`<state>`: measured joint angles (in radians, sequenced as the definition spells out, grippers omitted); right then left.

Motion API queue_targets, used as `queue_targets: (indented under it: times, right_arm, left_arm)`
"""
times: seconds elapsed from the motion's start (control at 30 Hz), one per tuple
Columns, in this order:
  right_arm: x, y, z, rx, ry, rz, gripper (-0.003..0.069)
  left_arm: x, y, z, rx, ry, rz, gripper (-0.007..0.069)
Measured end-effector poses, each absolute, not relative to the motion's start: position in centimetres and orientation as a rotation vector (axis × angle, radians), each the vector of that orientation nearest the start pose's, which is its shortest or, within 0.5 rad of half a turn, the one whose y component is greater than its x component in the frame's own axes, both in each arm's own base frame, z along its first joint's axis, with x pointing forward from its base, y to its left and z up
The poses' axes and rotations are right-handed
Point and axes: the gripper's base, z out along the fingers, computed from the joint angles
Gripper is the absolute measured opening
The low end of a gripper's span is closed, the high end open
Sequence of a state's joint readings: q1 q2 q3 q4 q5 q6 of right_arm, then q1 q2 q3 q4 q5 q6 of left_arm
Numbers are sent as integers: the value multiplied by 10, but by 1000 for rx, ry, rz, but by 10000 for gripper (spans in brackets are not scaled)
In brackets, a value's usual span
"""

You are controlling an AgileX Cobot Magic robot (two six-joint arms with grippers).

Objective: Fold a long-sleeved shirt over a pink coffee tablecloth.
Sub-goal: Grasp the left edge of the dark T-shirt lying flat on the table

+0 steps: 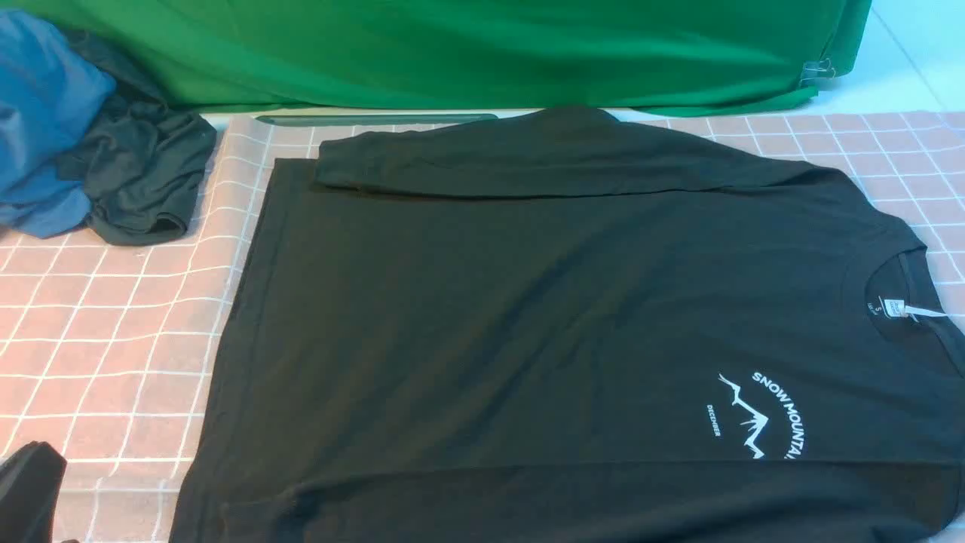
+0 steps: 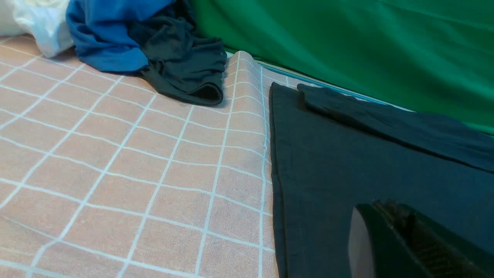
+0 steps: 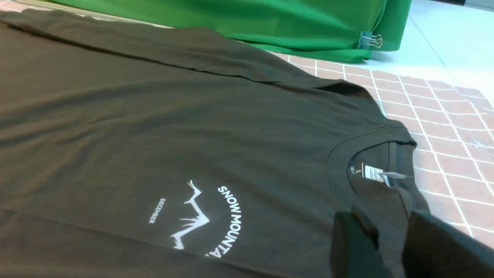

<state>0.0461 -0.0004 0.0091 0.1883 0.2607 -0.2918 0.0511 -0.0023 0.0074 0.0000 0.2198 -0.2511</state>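
Note:
The long-sleeved shirt (image 1: 528,324) lies flat on the pink coffee tablecloth (image 1: 98,317), black, with its collar and white neck label (image 1: 901,308) to the right and its hem to the left. Its far sleeve (image 1: 543,162) is folded across the body along the back edge. A fold line runs along the near edge below the white mountain print (image 1: 761,415). My left gripper (image 1: 26,490) hovers at the front left, just off the hem, its ribbed pad (image 2: 409,227) exposed and empty. My right gripper (image 3: 389,235) stands open above the shirt near the collar (image 3: 370,154), outside the front view.
A smaller dark garment (image 1: 143,181) bunched with blue cloth (image 1: 45,121) lies at the back left on the tablecloth. A green cloth (image 1: 452,53) hangs along the back, held by a binder clip (image 3: 370,39). Bare pink cloth (image 3: 444,127) shows to the right of the collar.

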Motion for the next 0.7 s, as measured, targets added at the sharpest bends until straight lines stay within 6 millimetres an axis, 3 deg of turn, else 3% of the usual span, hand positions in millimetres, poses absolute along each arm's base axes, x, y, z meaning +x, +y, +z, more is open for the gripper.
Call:
queue_targets:
  times: [0.5, 0.7]
  right_arm:
    - [55, 7, 187, -171, 1740, -4, 242]
    - [55, 7, 187, -171, 1740, -4, 242]
  left_arm:
    - [56, 3, 191, -252, 1692, -144, 15]
    - [56, 4, 193, -165, 1675, -50, 15]
